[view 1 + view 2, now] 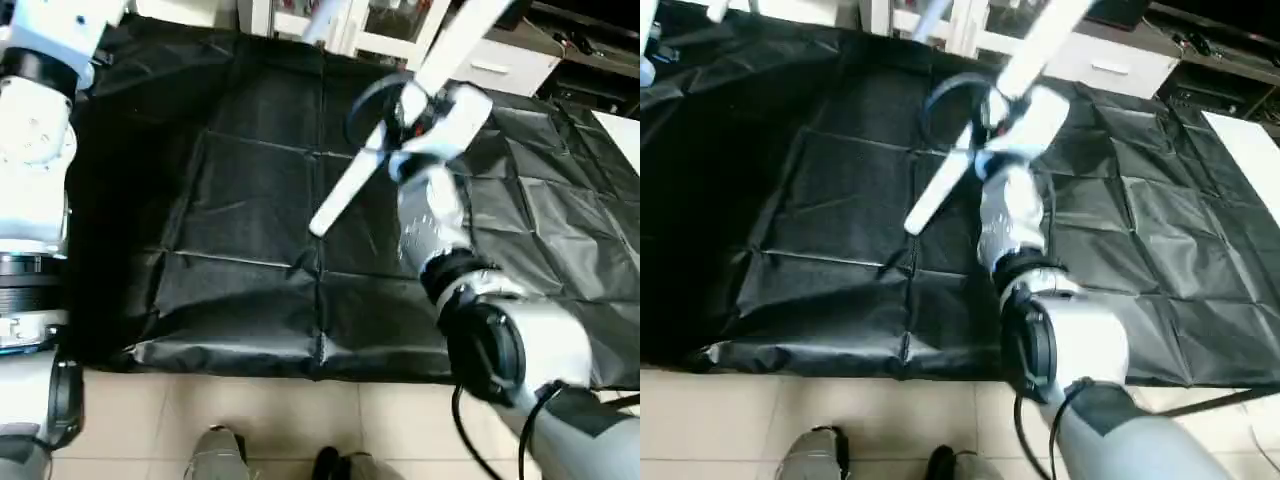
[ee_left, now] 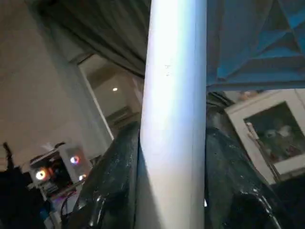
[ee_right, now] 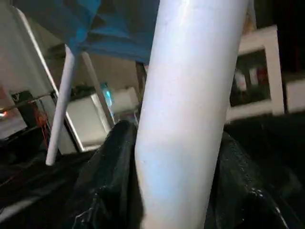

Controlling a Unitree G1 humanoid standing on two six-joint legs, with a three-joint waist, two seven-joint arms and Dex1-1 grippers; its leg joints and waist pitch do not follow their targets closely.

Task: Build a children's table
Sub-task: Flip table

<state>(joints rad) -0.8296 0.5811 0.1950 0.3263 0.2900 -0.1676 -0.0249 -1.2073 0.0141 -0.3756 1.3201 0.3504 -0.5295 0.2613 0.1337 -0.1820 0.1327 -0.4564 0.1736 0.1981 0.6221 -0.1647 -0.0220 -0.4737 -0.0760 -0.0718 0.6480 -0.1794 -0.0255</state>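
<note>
My right gripper (image 1: 415, 110) is shut on a long white leg (image 1: 345, 190) of the children's table. The leg slants from low over the black cloth up toward the far right. In the right wrist view the leg (image 3: 190, 95) sits between the two black fingers (image 3: 112, 162), with the ribbed underside of the table top (image 3: 114, 28) above and one more leg (image 3: 59, 109) beside it. My left gripper (image 2: 174, 143) is shut on another white leg (image 2: 176, 95), under the ribbed top (image 2: 252, 43). My left arm (image 1: 35, 150) rises along the left edge.
The large work table under black cloth (image 1: 250, 200) spans the view, and its front edge meets a beige tiled floor (image 1: 280, 430). White cabinets (image 1: 500, 60) stand behind it. A white board (image 1: 1250, 150) lies at the far right.
</note>
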